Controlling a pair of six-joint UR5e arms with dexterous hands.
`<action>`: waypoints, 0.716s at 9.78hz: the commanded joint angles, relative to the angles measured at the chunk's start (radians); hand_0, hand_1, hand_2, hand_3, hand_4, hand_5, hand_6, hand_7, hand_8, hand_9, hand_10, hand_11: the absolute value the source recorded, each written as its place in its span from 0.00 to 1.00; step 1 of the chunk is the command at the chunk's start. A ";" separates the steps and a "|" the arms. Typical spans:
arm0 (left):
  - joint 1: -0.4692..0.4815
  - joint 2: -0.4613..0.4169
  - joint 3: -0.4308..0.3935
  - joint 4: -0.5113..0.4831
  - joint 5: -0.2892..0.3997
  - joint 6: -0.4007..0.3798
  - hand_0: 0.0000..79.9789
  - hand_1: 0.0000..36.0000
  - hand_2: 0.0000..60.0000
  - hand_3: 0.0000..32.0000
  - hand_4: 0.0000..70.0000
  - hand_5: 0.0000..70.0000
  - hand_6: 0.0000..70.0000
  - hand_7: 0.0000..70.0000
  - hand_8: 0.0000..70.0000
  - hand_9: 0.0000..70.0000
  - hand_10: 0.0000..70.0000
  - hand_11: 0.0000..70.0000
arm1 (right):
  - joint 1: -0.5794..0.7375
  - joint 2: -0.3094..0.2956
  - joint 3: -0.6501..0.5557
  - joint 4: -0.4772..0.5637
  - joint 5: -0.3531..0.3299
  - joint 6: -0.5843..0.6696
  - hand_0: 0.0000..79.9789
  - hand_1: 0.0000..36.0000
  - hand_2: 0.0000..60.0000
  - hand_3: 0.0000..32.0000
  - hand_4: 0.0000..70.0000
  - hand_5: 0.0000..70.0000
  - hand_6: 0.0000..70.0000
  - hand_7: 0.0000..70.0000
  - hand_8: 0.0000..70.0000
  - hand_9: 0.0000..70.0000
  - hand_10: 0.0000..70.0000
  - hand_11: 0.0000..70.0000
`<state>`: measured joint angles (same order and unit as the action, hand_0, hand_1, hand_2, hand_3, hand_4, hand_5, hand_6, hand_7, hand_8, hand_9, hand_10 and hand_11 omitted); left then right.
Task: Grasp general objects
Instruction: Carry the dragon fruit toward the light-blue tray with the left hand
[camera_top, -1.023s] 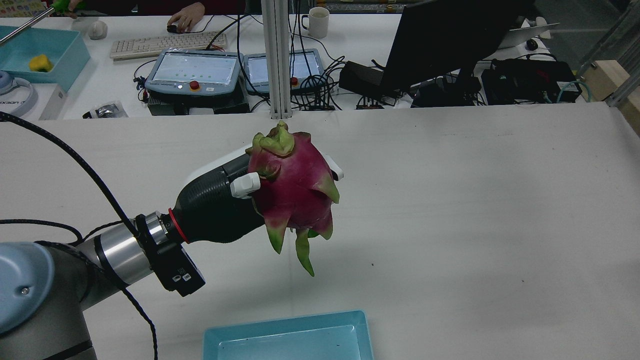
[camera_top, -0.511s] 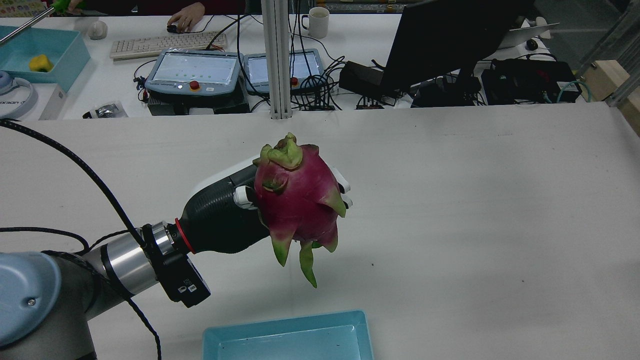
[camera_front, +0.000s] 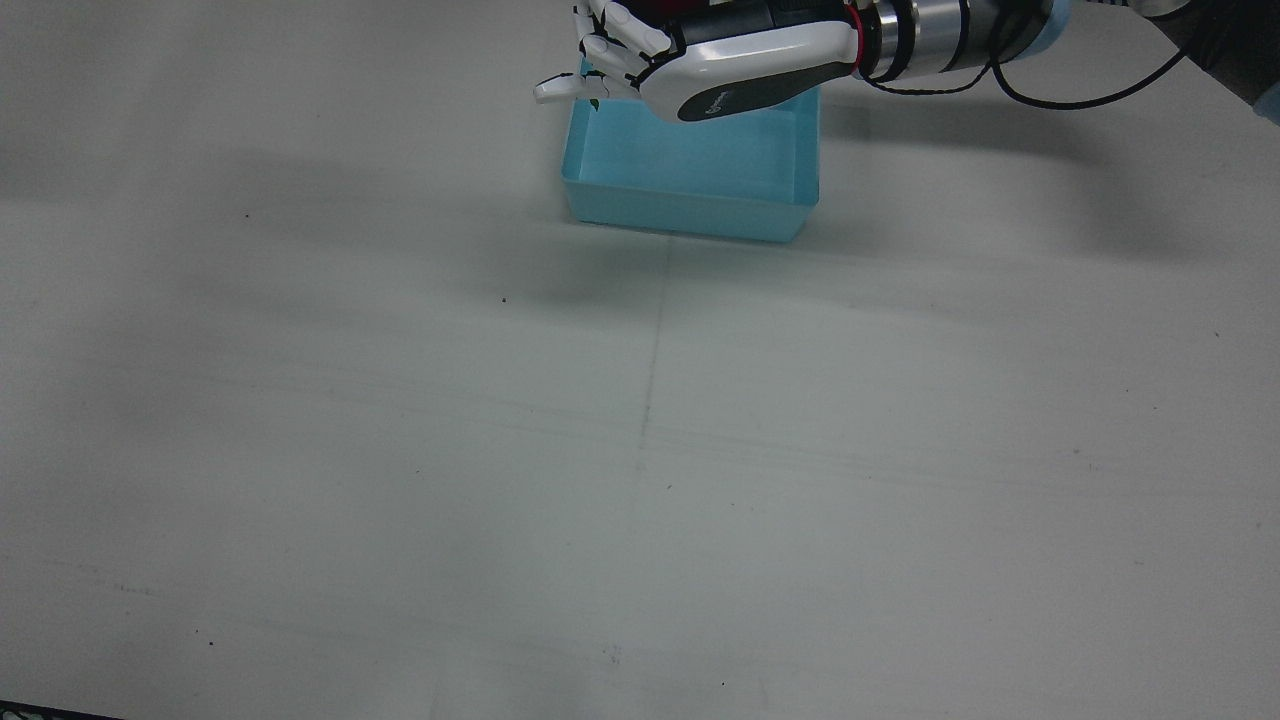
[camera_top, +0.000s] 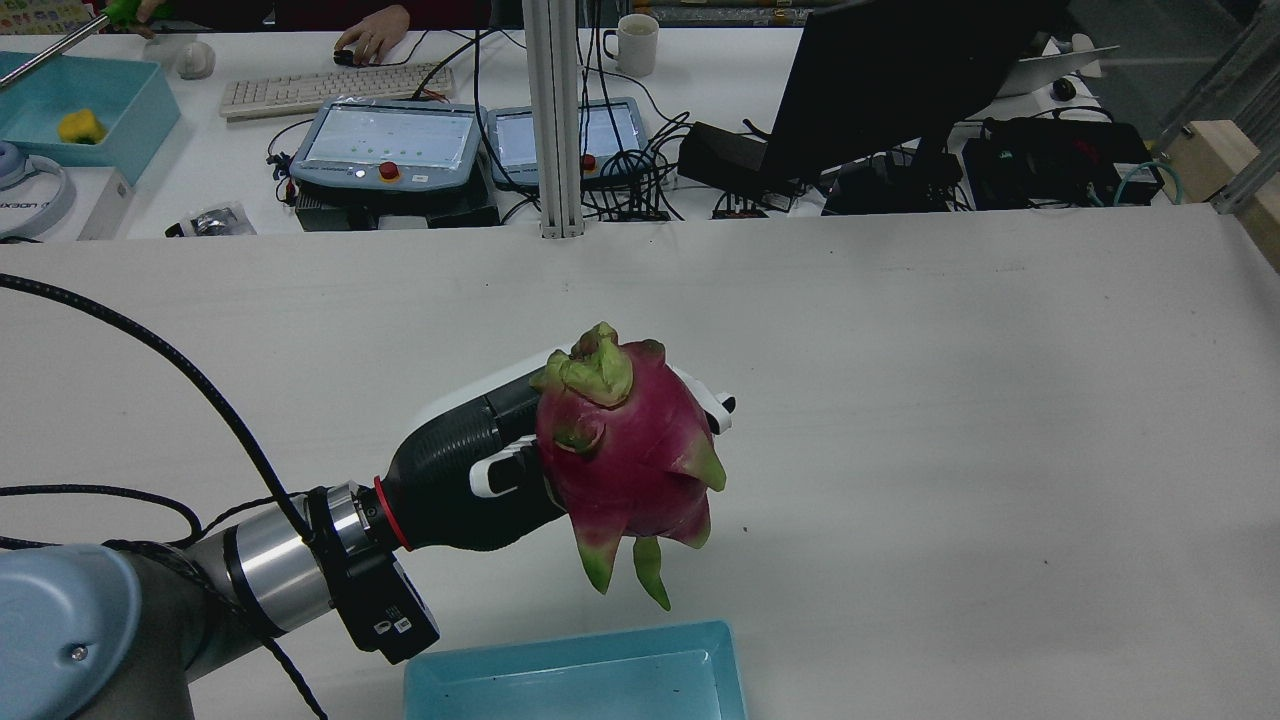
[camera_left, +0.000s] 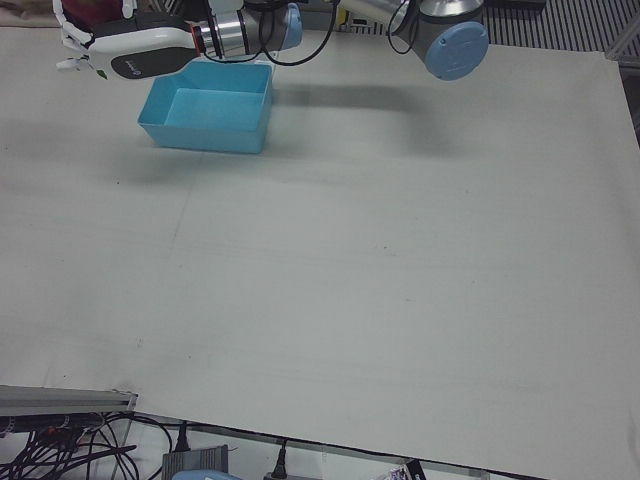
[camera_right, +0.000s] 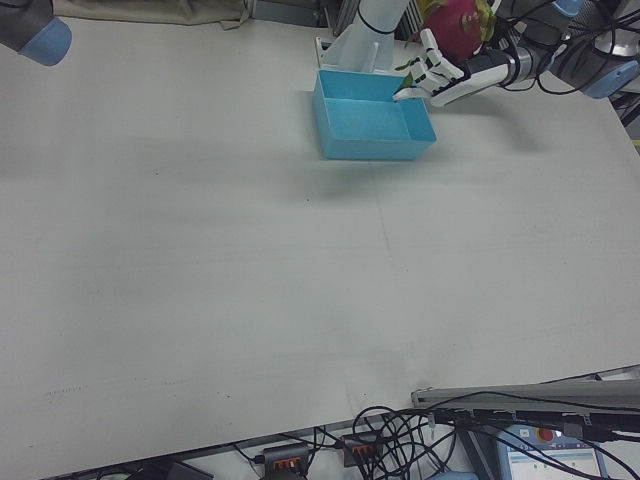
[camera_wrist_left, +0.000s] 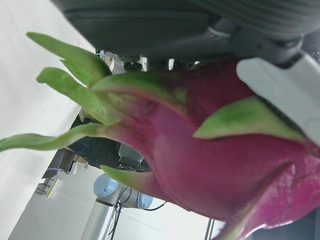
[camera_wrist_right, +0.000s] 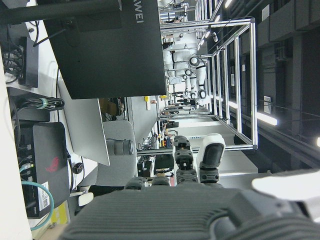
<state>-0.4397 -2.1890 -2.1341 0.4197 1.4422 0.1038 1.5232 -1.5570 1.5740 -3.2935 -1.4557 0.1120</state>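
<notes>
A pink dragon fruit (camera_top: 625, 460) with green scales hangs above the table, held in my left hand (camera_top: 480, 470), which is loosening on it from the side. The fruit's lower tips hang just above the far rim of a blue tray (camera_top: 570, 640). In the front view the left hand (camera_front: 700, 60) covers the fruit over the tray (camera_front: 690, 222). The right-front view shows the fruit (camera_right: 455, 25) above the hand (camera_right: 445, 75). The left hand view is filled by the fruit (camera_wrist_left: 200, 160). My right hand (camera_wrist_right: 192, 165) shows only in its own view, fingers apart, holding nothing.
The white table (camera_top: 950, 420) stretches wide around the tray. Beyond its far edge are teach pendants (camera_top: 390, 145), a keyboard (camera_top: 335, 90), a dark monitor (camera_top: 900, 80) and cables. An aluminium post (camera_top: 555, 120) stands at the table's far edge.
My left hand has carried the dragon fruit down and back toward the blue tray, a little to the right in the rear view. The grasp has loosened.
</notes>
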 joint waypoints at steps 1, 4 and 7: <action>0.022 0.000 -0.009 0.001 0.000 0.001 0.73 0.06 0.00 0.00 1.00 0.84 0.29 0.64 0.28 0.19 0.00 0.00 | 0.000 0.000 0.000 0.000 0.000 0.000 0.00 0.00 0.00 0.00 0.00 0.00 0.00 0.00 0.00 0.00 0.00 0.00; 0.068 -0.002 -0.009 0.008 -0.002 0.013 0.74 0.05 0.00 0.00 1.00 0.85 0.31 0.67 0.31 0.22 0.00 0.00 | 0.000 0.000 0.000 0.000 0.000 0.000 0.00 0.00 0.00 0.00 0.00 0.00 0.00 0.00 0.00 0.00 0.00 0.00; 0.078 -0.002 -0.009 0.008 0.000 0.014 0.74 0.05 0.00 0.00 1.00 0.86 0.31 0.67 0.31 0.23 0.00 0.00 | 0.000 0.000 0.000 0.000 0.000 0.000 0.00 0.00 0.00 0.00 0.00 0.00 0.00 0.00 0.00 0.00 0.00 0.00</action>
<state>-0.3741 -2.1903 -2.1429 0.4275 1.4414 0.1158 1.5232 -1.5570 1.5739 -3.2935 -1.4557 0.1120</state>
